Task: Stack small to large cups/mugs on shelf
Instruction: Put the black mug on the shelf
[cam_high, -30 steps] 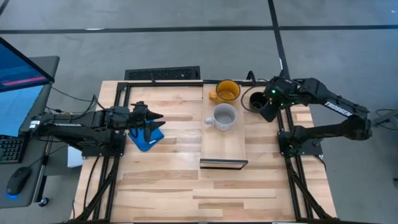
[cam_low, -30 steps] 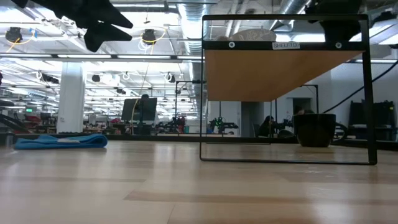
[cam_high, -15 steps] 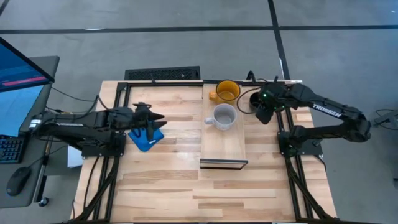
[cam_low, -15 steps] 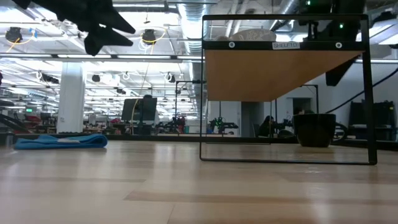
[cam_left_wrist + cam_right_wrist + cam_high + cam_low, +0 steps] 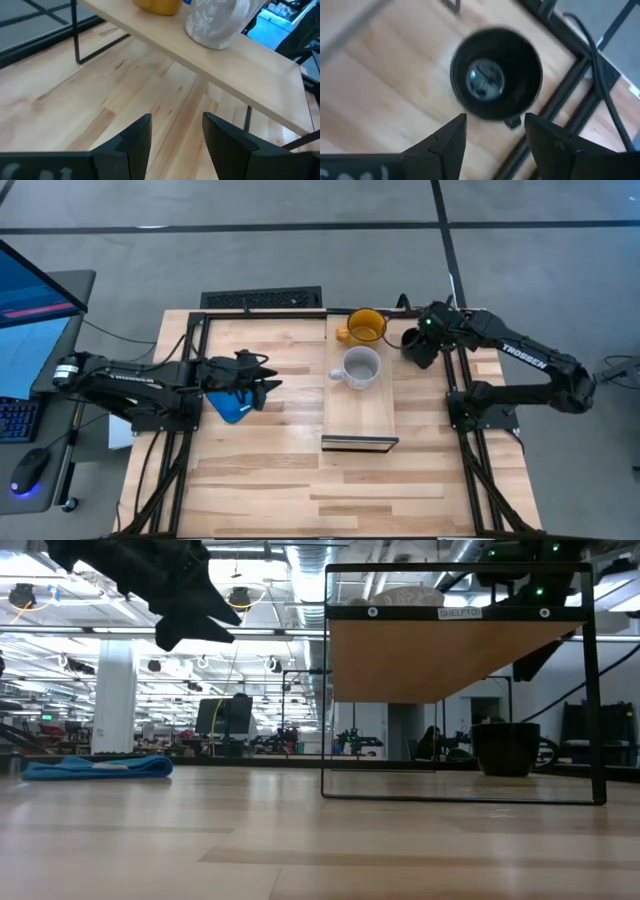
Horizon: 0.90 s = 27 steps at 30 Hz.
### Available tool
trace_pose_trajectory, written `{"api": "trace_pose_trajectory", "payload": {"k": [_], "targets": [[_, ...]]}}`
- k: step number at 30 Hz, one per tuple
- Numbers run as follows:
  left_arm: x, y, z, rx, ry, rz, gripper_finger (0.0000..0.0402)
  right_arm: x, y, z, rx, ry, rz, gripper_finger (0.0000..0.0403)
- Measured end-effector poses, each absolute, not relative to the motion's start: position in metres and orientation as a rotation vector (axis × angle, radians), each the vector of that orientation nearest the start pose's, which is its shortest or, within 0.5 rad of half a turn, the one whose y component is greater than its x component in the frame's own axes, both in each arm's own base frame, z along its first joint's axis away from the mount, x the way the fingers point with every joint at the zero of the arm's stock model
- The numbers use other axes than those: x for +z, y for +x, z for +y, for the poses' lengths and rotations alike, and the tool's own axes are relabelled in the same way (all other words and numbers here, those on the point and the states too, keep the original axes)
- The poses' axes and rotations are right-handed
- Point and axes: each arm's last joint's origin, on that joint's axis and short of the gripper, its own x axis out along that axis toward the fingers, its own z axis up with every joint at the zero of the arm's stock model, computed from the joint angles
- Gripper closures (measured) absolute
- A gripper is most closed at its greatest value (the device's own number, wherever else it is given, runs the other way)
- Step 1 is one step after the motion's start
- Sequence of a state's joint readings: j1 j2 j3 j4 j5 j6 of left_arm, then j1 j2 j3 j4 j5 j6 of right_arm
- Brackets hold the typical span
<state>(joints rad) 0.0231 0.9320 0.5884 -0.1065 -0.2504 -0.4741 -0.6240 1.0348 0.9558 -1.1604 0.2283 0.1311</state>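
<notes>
Take the long pale-wood shelf board on its dark frame [image 5: 359,395] as your landmark on the planked wooden desk [image 5: 270,470]. On the shelf's far end you have the yellow-orange handled mug [image 5: 364,326], and just in front of it, also on the board, the light grey patterned mug [image 5: 359,367]; your left wrist view shows both standing upright, close together. The glossy black mug [image 5: 496,73] stands on the desk just beside the shelf's far right corner, seen under the board in the low view [image 5: 506,748]. Your right gripper [image 5: 421,350] hangs directly above that black mug, jaws spread apart and touching nothing. Your left gripper [image 5: 262,377] is off the shelf's left side, pointing toward it above the desk, jaws likewise apart and empty, with the flat blue cloth [image 5: 234,405] lying on the desk beneath it.
</notes>
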Motion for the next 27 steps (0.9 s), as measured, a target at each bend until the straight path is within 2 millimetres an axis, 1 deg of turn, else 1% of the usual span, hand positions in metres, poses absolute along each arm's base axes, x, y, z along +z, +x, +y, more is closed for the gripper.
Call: {"api": "trace_pose_trajectory", "payload": {"k": [4,10,20,25,27], "targets": [[0.248,0.200,0.012,0.367,-0.407,0.372,0.0235,0.282,0.132,-0.109,-0.819,0.397,1.126,0.0180],[0.251,0.198,0.012,0.357,-0.411,0.356,0.0235,0.281,0.124,-0.115,-0.865,0.476,1.132,0.0180],[0.251,0.197,0.012,0.356,-0.415,0.356,0.0235,0.281,0.109,-0.128,-1.068,0.679,1.043,0.0180],[0.251,0.197,0.011,0.356,-0.415,0.358,0.0235,0.280,0.104,-0.133,-1.115,0.716,1.029,0.0180],[0.251,0.197,0.011,0.358,-0.414,0.365,0.0235,0.277,0.102,-0.134,-1.135,0.736,1.024,0.0180]]}}
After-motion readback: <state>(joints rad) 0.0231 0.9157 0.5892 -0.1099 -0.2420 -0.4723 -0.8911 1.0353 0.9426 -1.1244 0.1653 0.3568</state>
